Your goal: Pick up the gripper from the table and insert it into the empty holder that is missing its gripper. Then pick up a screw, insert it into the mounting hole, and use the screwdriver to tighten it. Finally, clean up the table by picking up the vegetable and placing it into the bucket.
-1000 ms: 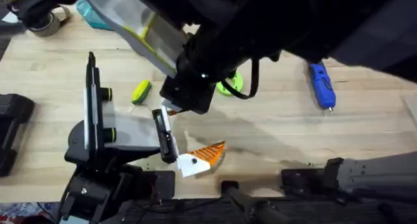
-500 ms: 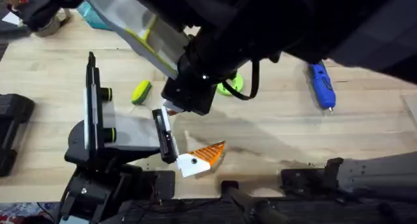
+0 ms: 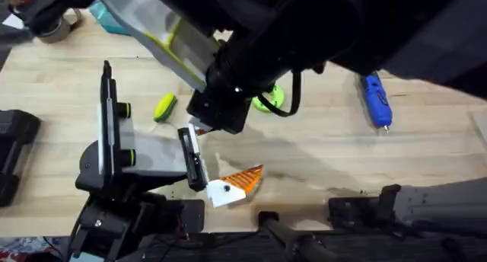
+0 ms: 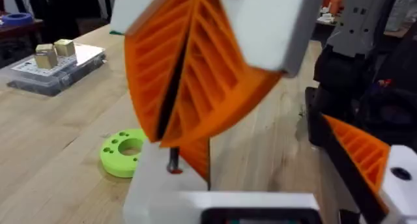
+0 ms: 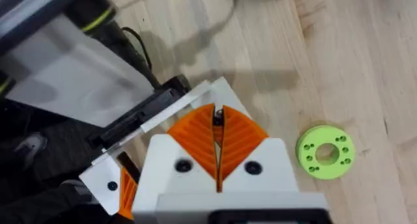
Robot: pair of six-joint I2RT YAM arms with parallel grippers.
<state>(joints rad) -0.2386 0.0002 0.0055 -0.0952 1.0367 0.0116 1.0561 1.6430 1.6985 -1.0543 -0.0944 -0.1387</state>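
Right gripper (image 5: 217, 116): orange pads pressed together, pinching a small dark screw (image 5: 218, 113) at the very tips. In the left wrist view the screw's shank hangs below the closed pads. My right arm reaches across the middle of the table (image 3: 319, 155), and the gripper sits over the far end of the black rail (image 3: 192, 159).

Left gripper (image 4: 215, 208): wide open.

The holder (image 3: 144, 159) stands at the near left, with its thin black upright (image 3: 106, 117) pointing away and the rail across its front.

The gripper (image 3: 228, 187), white base with an orange ribbed tip, lies at the rail's far end. I cannot tell whether it is seated or just beside.

The vegetable (image 3: 164, 107) lies on the table just beyond the holder, between the upright and my right gripper.

A lime ring (image 3: 268, 100) shows past my right arm, partly hidden by it.

The screwdriver (image 3: 374, 100) lies far right, well apart from the rest, with its silver tip toward the near edge.
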